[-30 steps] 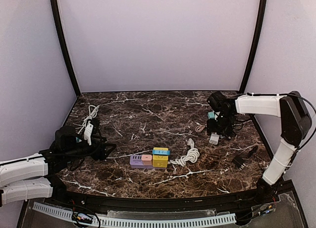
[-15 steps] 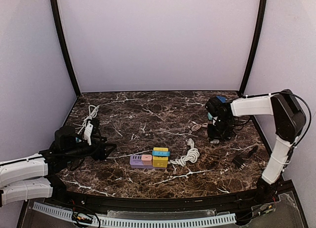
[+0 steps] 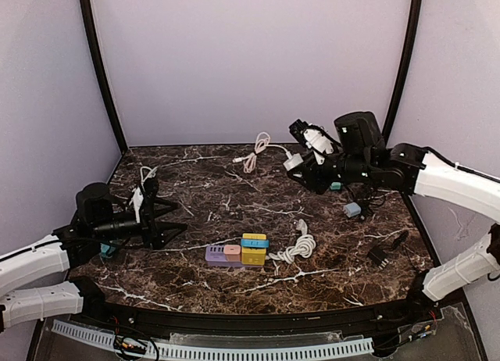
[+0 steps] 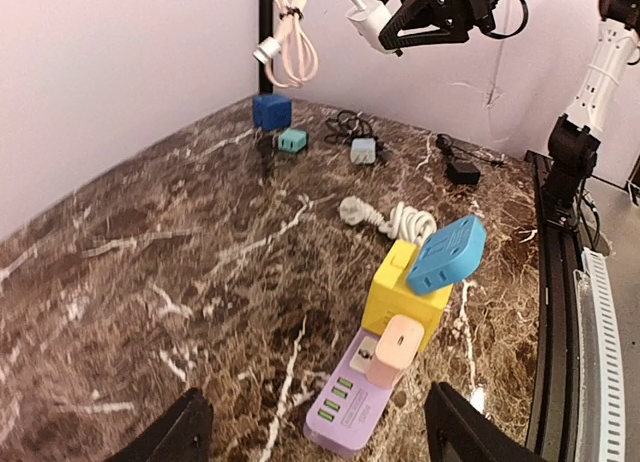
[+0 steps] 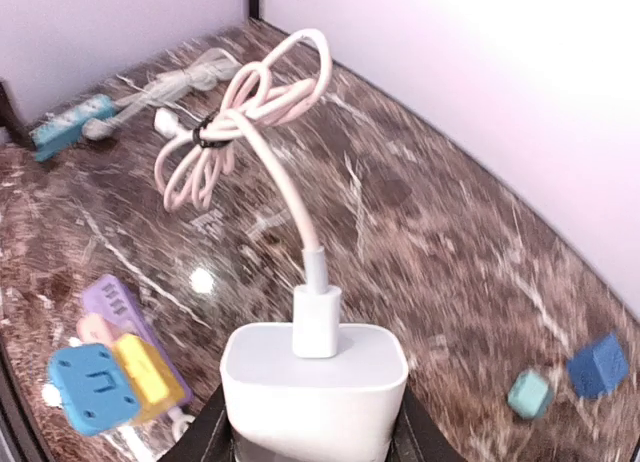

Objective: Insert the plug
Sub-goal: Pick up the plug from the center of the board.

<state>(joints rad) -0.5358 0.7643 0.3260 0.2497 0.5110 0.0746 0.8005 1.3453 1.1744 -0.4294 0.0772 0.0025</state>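
Right tool (image 3: 298,162) lifted high, white charger (image 5: 313,377) clamped between its jaws

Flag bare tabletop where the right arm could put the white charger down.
Open marble at back centre, between the white cable bundle on the left and the right tool holding the charger. Also the front strip before the power strip. Crowded: the small adapters at right, and around the strip's coiled cord.

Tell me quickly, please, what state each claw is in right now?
Left claw: open, holding nothing.
Right claw: closed on the white charger, with its bundled cable attached.
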